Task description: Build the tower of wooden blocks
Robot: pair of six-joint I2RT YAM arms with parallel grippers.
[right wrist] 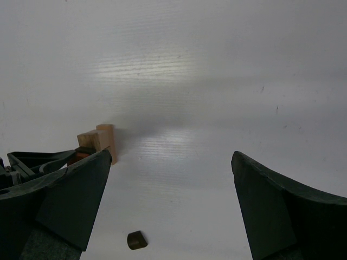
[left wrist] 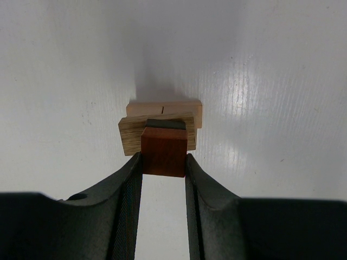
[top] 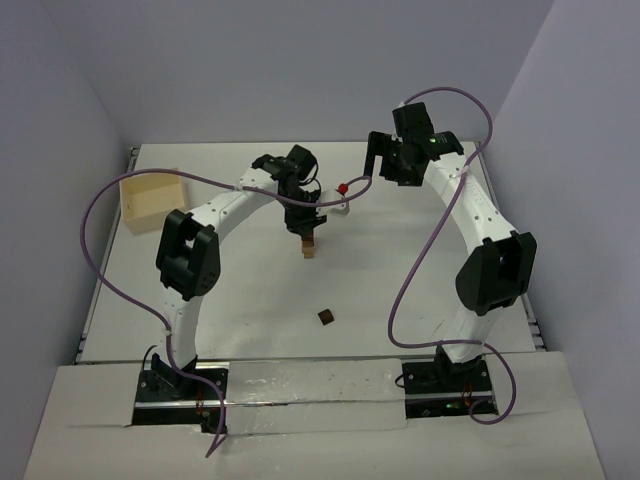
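Holding a red-brown block [left wrist: 164,151] tight in the left hand [left wrist: 162,162], just over the tower [left wrist: 130,140] on the counter [left wrist: 271,81]. Nothing in the wide-open right hand [right wrist: 171,157]. Could topple if dropped crooked.

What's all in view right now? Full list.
tower: one, tan and brown blocks, table centre
reddish-brown block: one, at the tower's top, gripped
loose block: one, dark brown, on table nearer the bases
open box: one, pale tan, table's far left
red item: one, small, by left wrist, unidentifiable
table: one, white
cables: two, purple, along the arms
left gripper: one, black, shut on reddish-brown block
right gripper: one, black, open, empty, just right of centre
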